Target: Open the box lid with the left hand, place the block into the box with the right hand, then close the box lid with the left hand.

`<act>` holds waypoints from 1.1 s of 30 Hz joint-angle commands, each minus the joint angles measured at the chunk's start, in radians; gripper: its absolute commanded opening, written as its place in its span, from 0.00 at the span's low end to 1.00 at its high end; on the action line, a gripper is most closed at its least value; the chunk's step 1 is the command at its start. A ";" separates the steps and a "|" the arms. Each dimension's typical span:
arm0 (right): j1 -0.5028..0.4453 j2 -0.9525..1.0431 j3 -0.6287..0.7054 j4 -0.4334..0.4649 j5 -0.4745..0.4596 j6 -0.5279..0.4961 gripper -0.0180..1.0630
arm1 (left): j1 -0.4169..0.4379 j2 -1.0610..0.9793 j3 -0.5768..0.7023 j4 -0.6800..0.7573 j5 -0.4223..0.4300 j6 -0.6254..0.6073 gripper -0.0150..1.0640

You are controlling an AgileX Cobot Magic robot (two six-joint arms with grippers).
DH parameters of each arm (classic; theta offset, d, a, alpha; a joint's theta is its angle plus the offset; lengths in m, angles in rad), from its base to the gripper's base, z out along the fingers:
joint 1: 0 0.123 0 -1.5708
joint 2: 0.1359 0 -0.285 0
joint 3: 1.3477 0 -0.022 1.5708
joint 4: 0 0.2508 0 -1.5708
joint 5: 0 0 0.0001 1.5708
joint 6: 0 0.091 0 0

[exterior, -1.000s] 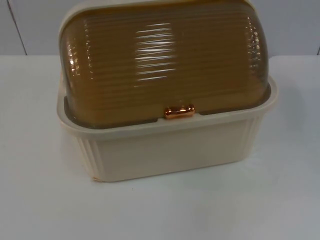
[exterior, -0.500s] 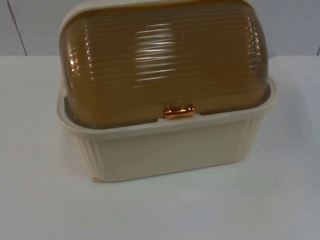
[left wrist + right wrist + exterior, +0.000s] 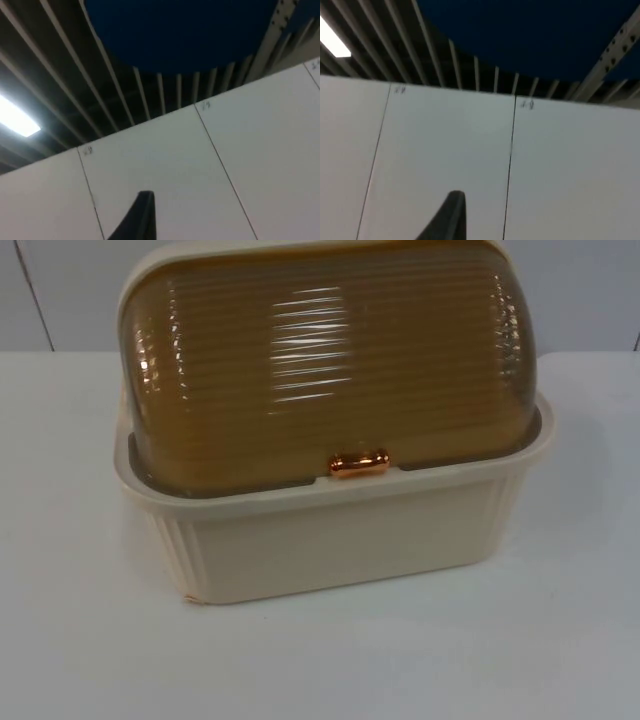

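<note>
The cream box [image 3: 340, 540] sits mid-table near the far edge by the partition wall [image 3: 60, 290], its amber ribbed lid [image 3: 330, 360] shut and copper handle [image 3: 359, 463] at the front rim — bare table [image 3: 560, 640] lies along the near edge and both sides. The left gripper [image 3: 142, 220] and right gripper [image 3: 451, 217] each point at wall panels and ceiling slats [image 3: 420, 45] — whether their jaws are open or closed cannot be told.

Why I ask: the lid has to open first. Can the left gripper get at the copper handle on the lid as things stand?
Probably yes. The handle sits exposed at the front edge of the closed amber lid, nothing over it. The left gripper points up at the partition wall, so it must first come down.
</note>
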 commanded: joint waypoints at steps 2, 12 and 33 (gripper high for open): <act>0.002 -0.011 -0.057 -0.006 0.127 -0.024 0.98 | -0.006 -0.046 0.000 0.076 0.006 -0.088 0.98; 0.002 -0.068 -0.129 -0.022 0.278 -0.074 0.98 | -0.014 -0.046 -0.107 0.341 0.143 -0.254 0.98; 0.002 -0.068 0.009 0.005 0.272 0.034 0.98 | -0.072 -0.046 -0.028 0.340 0.190 -0.332 0.98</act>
